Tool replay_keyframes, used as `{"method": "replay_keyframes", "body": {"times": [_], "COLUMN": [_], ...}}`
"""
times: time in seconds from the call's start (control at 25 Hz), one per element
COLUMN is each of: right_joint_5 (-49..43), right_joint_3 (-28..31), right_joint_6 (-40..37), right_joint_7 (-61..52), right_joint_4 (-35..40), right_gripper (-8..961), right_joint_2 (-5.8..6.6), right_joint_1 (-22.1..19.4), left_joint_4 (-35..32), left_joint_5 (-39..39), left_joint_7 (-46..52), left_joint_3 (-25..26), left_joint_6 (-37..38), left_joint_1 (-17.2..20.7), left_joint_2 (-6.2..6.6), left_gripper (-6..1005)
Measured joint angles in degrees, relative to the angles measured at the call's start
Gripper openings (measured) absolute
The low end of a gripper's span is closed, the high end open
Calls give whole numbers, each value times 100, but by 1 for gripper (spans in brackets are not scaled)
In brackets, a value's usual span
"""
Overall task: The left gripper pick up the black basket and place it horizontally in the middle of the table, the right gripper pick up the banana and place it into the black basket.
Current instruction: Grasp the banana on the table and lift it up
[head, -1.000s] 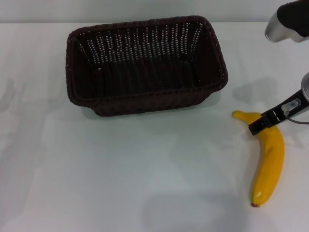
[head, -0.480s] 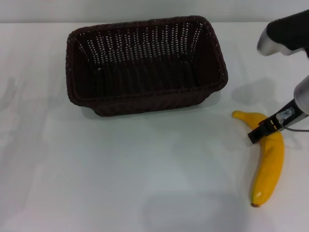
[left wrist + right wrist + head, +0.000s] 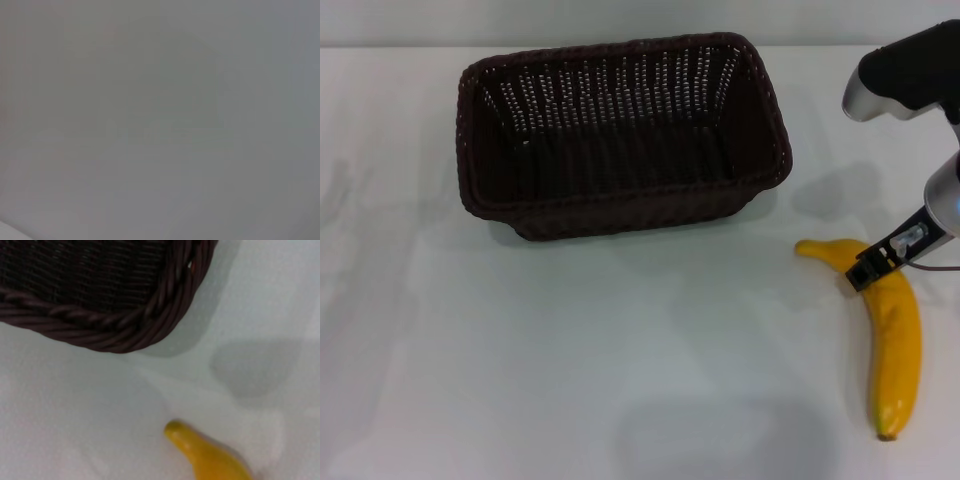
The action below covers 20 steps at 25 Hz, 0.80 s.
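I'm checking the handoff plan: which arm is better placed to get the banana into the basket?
The right. The right gripper is already on the banana near its stem end, beside the black basket. No left arm shows.

Rounded corner of black basket [image 3: 100, 300], braided rim and dark woven inside visible. Sits on white desk [image 3: 65, 430]. Banana [image 3: 207, 455] stem end and part of yellow body at frame edge, rest cut off. Banana near basket corner, apart, not touching. Soft grey shadows on desk beside both. Hand not visible.
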<state>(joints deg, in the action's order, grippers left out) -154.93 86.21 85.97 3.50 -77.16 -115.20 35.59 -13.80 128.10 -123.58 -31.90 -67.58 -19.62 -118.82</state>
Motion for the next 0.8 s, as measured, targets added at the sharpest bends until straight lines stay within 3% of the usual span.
{"method": "replay_keyframes", "body": {"times": [0.12, 0.44, 0.8], "right_joint_5": [-1, 50, 471], "right_joint_3": [21, 149, 1487], "right_joint_6": [2, 130, 1473], "right_joint_7": [46, 186, 1179], "right_joint_4": [-33, -348, -1725], "right_gripper": [501, 480, 475], "right_joint_2": [0, 2, 8], "right_joint_1": [-2, -112, -205], "left_joint_4": [0, 0, 0], "left_joint_5": [8, 13, 13], "left_joint_7": [0, 0, 26], "left_joint_3": [0, 0, -2], "left_joint_6": [0, 0, -55], "left_joint_1": [10, 31, 32], "left_joint_2": [0, -9, -9], "left_gripper": [890, 889, 889]}}
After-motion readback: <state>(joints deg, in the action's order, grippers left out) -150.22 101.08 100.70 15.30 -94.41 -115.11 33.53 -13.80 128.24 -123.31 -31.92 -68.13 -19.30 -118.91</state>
